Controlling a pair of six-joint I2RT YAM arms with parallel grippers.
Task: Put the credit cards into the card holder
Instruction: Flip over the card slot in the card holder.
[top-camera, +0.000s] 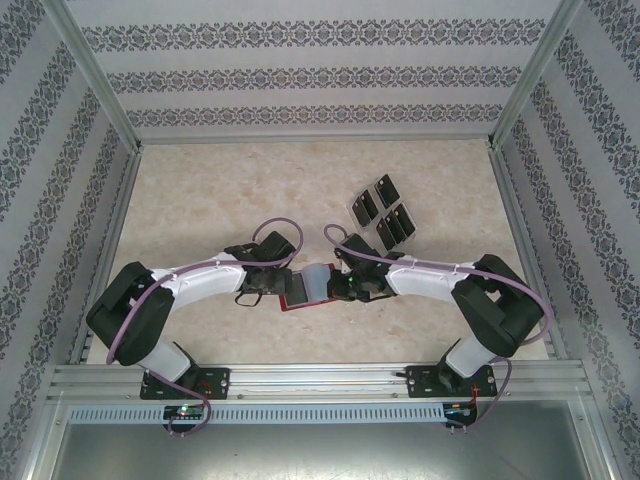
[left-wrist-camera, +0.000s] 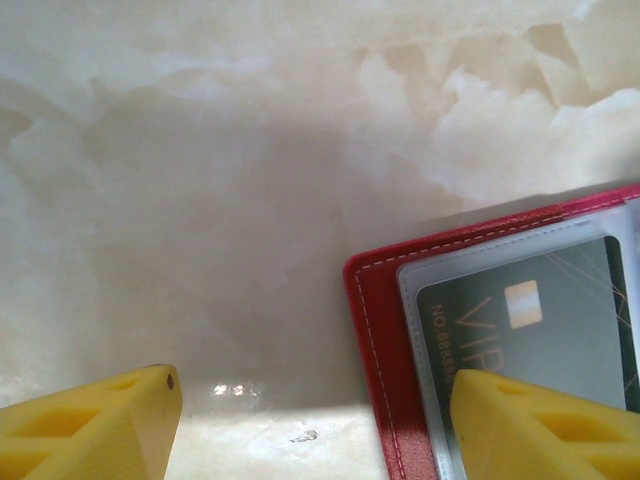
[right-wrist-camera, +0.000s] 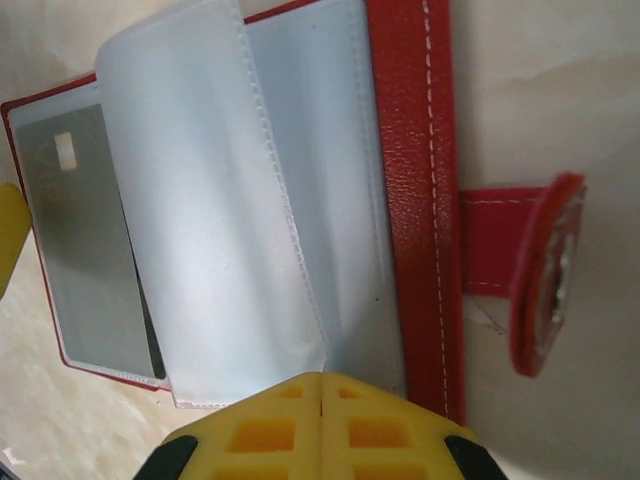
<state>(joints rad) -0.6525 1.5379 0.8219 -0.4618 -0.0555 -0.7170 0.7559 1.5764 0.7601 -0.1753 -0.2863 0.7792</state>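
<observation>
The red card holder (top-camera: 300, 300) lies open on the table between my two grippers. One black credit card (left-wrist-camera: 530, 320) sits inside its left clear pocket, seen also as a card (right-wrist-camera: 85, 240) from the right wrist. My left gripper (left-wrist-camera: 320, 430) is open; its right finger (left-wrist-camera: 545, 425) rests over that pocket and the other finger stands off on bare table. My right gripper (right-wrist-camera: 322, 385) is shut on the lower corner of a clear sleeve (right-wrist-camera: 210, 200), which stands lifted off the holder (right-wrist-camera: 410, 200). Several more black credit cards (top-camera: 382, 210) stand at the back right.
The loose cards sit in a clear slotted rack (top-camera: 364, 221) behind my right arm. The holder's snap tab (right-wrist-camera: 540, 270) sticks out to the right on the marbled tabletop (left-wrist-camera: 250, 200). Patterned walls and metal rails close in the table.
</observation>
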